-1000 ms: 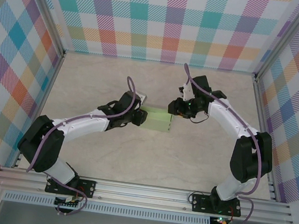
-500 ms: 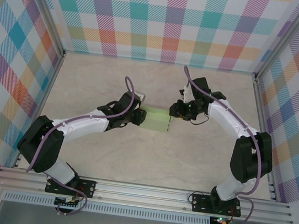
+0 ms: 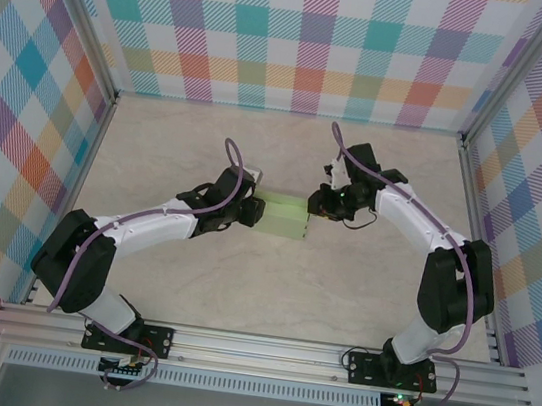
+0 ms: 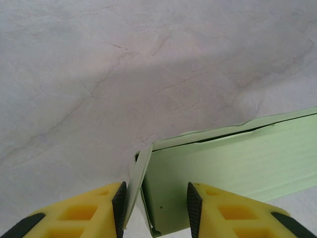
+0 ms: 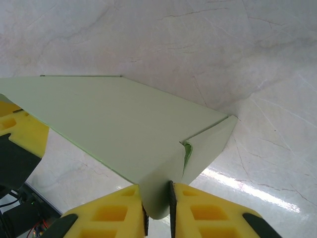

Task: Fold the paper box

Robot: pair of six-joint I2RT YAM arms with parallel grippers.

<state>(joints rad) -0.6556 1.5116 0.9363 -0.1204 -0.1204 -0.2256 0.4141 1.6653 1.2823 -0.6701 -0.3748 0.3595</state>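
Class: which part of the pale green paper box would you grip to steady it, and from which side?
Grip a short end, coming in along its length. The paper box is long and flat, so its broad face offers no hold, while the thin card ends can be pinched. The right gripper pinches the right end so; the left gripper straddles the other end.

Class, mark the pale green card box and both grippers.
pale green card box [image 3: 284, 220]: top external view, its top panel.
left gripper [image 4: 156, 201]: left wrist view, between fingertips.
right gripper [image 5: 157, 204]: right wrist view, between fingertips.
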